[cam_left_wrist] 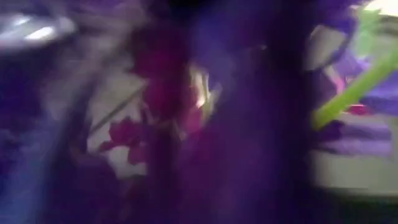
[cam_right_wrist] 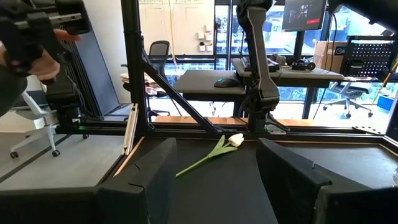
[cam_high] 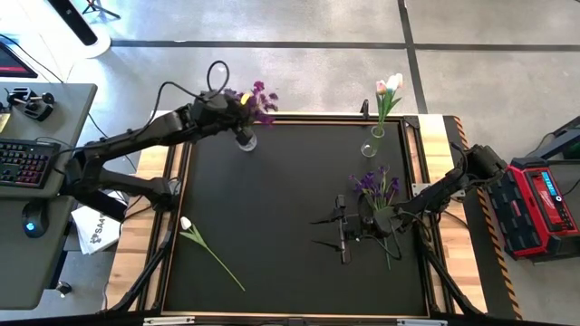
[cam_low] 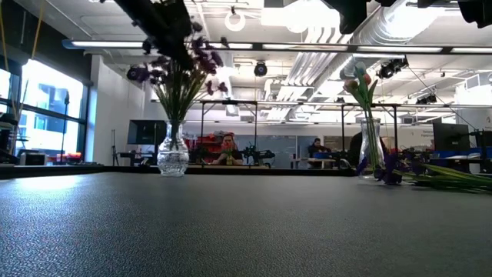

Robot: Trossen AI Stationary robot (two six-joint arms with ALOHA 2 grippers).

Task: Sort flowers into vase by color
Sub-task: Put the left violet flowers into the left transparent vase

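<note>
A clear vase [cam_high: 246, 140] at the table's far left holds purple flowers [cam_high: 260, 98], upright in the low view [cam_low: 177, 65]. My left gripper [cam_high: 232, 112] hangs right at these blooms, which fill its wrist view [cam_left_wrist: 161, 93]; its fingers are hidden. A second vase [cam_high: 370, 149] at the far right holds pink and white tulips [cam_high: 388, 87]. More purple flowers [cam_high: 376, 186] lie on the mat at the right, under my right arm. My right gripper [cam_right_wrist: 214, 186] stands open and level above the mat. A white tulip [cam_high: 186, 223] lies near the left edge [cam_right_wrist: 235, 140]. My left gripper is among the purple blooms [cam_low: 173, 46] above the left vase. The blooms and blur hide its fingers, so I cannot tell whether it touches or holds a stem.
The black mat [cam_high: 272, 208] has a raised wooden frame [cam_high: 444, 181] around it. A desk with a keyboard [cam_high: 23, 163] stands to the left and a red case [cam_high: 539, 204] to the right. People sit in the room beyond the table [cam_low: 227, 150].
</note>
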